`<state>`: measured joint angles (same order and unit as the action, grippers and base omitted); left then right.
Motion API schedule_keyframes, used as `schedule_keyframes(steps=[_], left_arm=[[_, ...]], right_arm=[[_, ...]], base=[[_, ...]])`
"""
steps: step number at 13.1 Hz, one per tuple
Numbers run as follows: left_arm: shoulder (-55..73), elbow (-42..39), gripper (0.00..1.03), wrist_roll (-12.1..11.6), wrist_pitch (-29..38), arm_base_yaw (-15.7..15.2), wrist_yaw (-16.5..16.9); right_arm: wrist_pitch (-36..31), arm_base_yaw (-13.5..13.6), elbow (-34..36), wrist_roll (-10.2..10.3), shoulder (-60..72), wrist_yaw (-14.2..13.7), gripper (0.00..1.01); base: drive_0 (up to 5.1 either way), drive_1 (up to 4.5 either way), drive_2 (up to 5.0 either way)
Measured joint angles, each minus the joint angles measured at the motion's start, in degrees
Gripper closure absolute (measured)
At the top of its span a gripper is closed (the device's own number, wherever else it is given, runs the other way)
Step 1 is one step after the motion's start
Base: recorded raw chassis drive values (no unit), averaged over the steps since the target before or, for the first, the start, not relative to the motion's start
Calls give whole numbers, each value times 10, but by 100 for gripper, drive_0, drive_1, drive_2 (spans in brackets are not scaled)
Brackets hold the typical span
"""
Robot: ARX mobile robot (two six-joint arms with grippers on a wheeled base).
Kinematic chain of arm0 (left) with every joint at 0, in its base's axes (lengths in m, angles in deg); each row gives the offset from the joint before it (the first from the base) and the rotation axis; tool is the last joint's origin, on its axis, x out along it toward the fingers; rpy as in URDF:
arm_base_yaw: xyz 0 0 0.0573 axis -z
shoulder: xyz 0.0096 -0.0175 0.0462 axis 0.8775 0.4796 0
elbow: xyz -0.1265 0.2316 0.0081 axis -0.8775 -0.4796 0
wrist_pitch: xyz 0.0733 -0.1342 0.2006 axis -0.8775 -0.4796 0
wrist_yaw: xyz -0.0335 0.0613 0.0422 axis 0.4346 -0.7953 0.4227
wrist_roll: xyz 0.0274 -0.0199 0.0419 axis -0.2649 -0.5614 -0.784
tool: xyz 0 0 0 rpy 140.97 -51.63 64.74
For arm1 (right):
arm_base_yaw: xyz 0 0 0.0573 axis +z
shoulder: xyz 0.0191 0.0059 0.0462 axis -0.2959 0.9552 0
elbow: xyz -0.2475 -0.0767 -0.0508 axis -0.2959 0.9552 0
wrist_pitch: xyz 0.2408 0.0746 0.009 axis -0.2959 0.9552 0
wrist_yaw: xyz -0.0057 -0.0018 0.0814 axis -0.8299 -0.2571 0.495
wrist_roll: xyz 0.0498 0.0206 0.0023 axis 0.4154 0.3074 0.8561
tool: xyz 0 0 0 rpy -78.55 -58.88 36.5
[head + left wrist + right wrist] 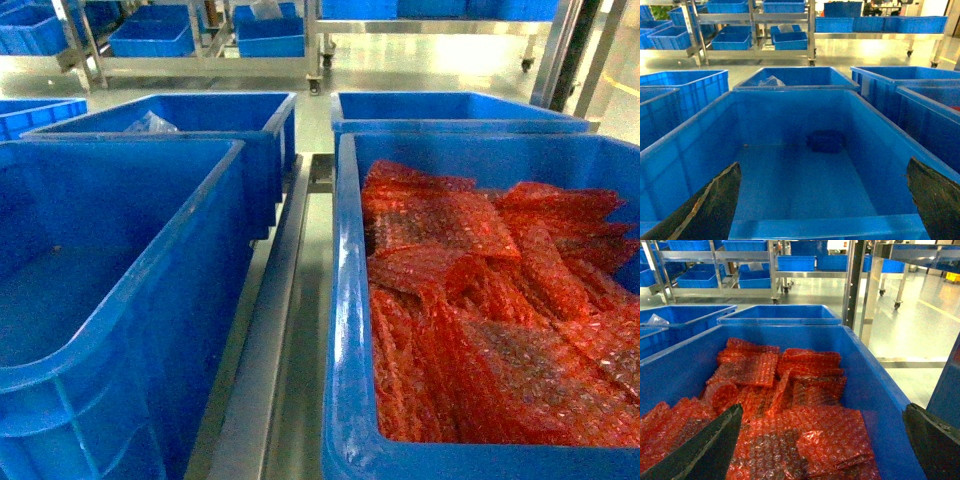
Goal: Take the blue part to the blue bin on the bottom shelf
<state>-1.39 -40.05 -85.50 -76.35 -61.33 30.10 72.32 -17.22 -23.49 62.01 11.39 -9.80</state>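
— What sat closest to the robot?

— Two big bins side by side. In the head view the left blue bin [110,300] was nearly bare inside, and the right blue bin [350,300] was heaped with red bubble-wrap bags [480,310]. A steel rail [262,350] ran between them.

— And the grippers?

— Neither showed in the head view. The left gripper [822,200] hung over the near rim of the left bin with its jaws spread wide, nothing between them; only the two dark fingertips [710,210] showed at the lower corners of its wrist view. The right gripper [822,440] stood the same way, wide apart and empty, above the red bags in its own wrist view.

— Where was the blue part?

— In the left wrist view a small dark blue part [825,141] lay on the floor of that left bin, near the far wall, well apart from the fingertips.

— Further back?

— A second row of blue bins; the one behind the left bin held a crumpled clear plastic bag [150,124]. Beyond that, across a shiny floor, stood wheeled steel racks [200,65] carrying more blue bins. I could not tell which was the bottom shelf.
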Motion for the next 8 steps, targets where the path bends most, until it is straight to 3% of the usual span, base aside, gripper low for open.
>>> schedule_keyframes(steps=[8], left_arm=[[0,0,5,0,0,0,0]], right_arm=[[0,0,0,0,0,0,3]], base=[[0,0,0]])
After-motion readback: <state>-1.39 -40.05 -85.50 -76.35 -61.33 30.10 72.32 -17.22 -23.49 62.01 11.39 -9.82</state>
